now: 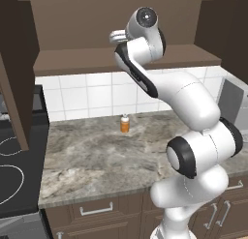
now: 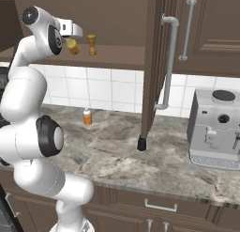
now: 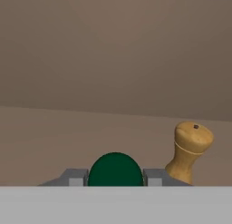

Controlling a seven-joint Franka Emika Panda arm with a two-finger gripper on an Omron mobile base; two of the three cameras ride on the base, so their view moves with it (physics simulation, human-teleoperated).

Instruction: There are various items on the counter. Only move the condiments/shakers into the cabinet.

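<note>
Your pincer (image 3: 115, 182) is clamped on the yellow squeeze bottle (image 2: 72, 46), its dark green cap (image 3: 115, 169) sitting between the fingers (image 3: 75, 177), up inside the open dark brown cabinet (image 2: 117, 55). The bottle hangs tilted just above the shelf. Beside it, the brown wooden shaker (image 2: 92, 44) stands upright on that shelf. Below, on the marbled surface (image 2: 178, 163), you have the small black shaker (image 2: 141, 143) and an orange bottle (image 1: 125, 124), well apart.

Your arm (image 1: 193, 117) reaches up high, elbow bent, wrist level; your claw (image 3: 115, 175) is clamped tight around a dark green cap (image 3: 115, 169).
</note>
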